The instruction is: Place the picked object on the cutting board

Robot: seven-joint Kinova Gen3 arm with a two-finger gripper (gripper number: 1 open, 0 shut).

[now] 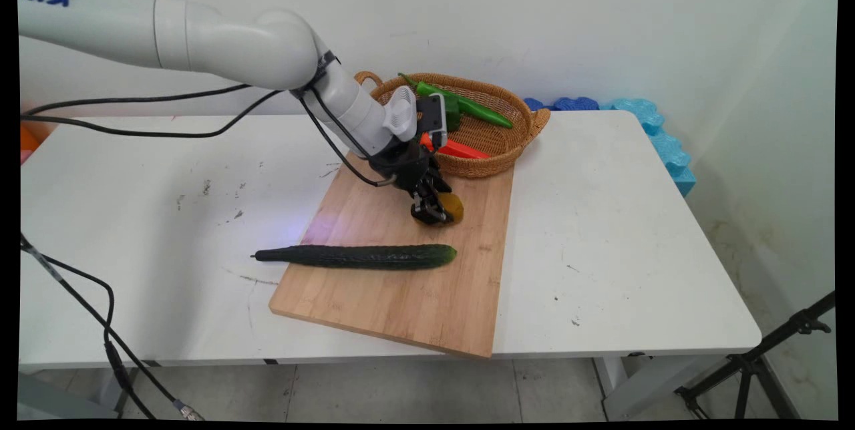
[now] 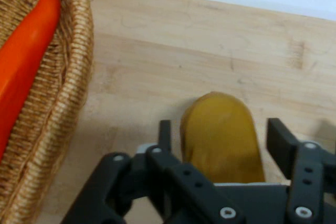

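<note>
- The gripper [image 1: 437, 211] is low over the far half of a wooden cutting board [image 1: 401, 283], its two fingers set on either side of a yellow-brown rounded object [image 2: 223, 137].
- In the hand view the left finger [image 2: 165, 135] sits right at the object's side, while the right finger [image 2: 281, 140] stands a little apart from it; the jaws are spread and I cannot tell whether the left one actually touches.
- The yellow-brown object rests on the board; what it is exactly cannot be made out.
- A dark green cucumber [image 1: 357, 256] lies across the board at about 7 o'clock from the gripper, its thin end reaching past the board's left edge onto the white table [image 1: 634, 230].
- A wicker basket [image 1: 494, 143] stands at about 1 o'clock from the gripper, its near edge resting on the board's far corner.
- Inside the basket are a long green pepper [image 1: 481, 111] and an orange-red vegetable [image 1: 461, 149], the latter also seen at the hand view's left edge.
- Blue foam pieces [image 1: 658, 129] lie along the wall past the table's far right corner.
</note>
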